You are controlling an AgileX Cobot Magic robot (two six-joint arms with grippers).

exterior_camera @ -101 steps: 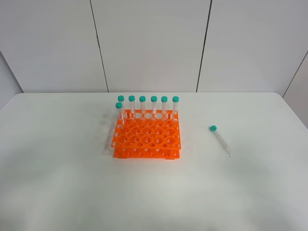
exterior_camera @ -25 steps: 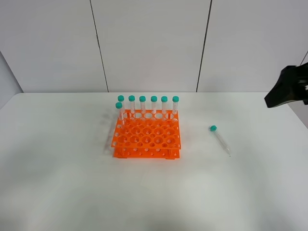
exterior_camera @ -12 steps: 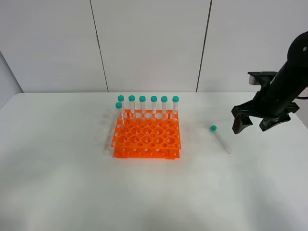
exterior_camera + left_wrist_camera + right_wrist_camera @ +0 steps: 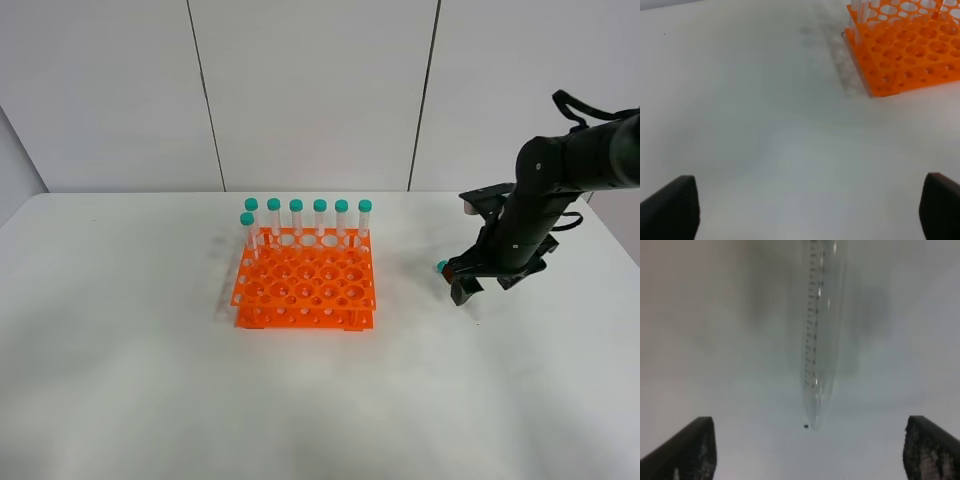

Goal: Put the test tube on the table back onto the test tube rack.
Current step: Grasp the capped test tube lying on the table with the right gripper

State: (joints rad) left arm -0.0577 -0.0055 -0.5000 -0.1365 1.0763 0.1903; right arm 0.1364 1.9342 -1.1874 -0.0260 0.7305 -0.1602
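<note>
The test tube lies on the white table (image 4: 150, 380), right of the orange test tube rack (image 4: 305, 285). In the exterior view only its teal cap (image 4: 441, 266) shows; the body is hidden under my right gripper (image 4: 482, 288). The right gripper is open and low over the tube, a finger on each side. In the right wrist view the clear tube (image 4: 820, 340) lies between the open fingers, its pointed tip toward the gripper (image 4: 810, 450). My left gripper (image 4: 805, 210) is open and empty over bare table, with the rack (image 4: 905, 45) beyond it.
Several identical teal-capped tubes (image 4: 320, 220) stand upright along the rack's back row, with one more (image 4: 247, 232) in the row in front at the left. The rack's other holes are unfilled. A white panelled wall stands behind the table.
My right arm has come in from the right and dropped down over the lying tube, its open fingers now on either side of it. The tube and the rack have not moved.
</note>
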